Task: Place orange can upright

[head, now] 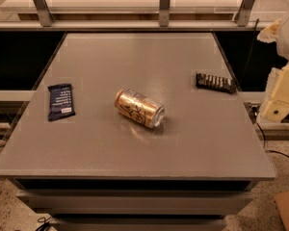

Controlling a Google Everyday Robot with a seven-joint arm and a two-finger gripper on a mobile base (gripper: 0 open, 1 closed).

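The orange can [139,108] lies on its side near the middle of the grey table [135,148]. Its silver end points to the front right and its gold body shows dark lettering. My gripper [281,98] is the pale cream part at the right edge of the view. It hangs beyond the table's right side, far from the can, and holds nothing that I can see.
A flat dark blue snack wrapper [60,101] lies at the table's left. A dark ribbed wrapper [214,82] lies at the right near the edge. A metal-framed railing [164,6] runs behind the table. A cardboard piece [288,208] lies on the floor at the lower right.
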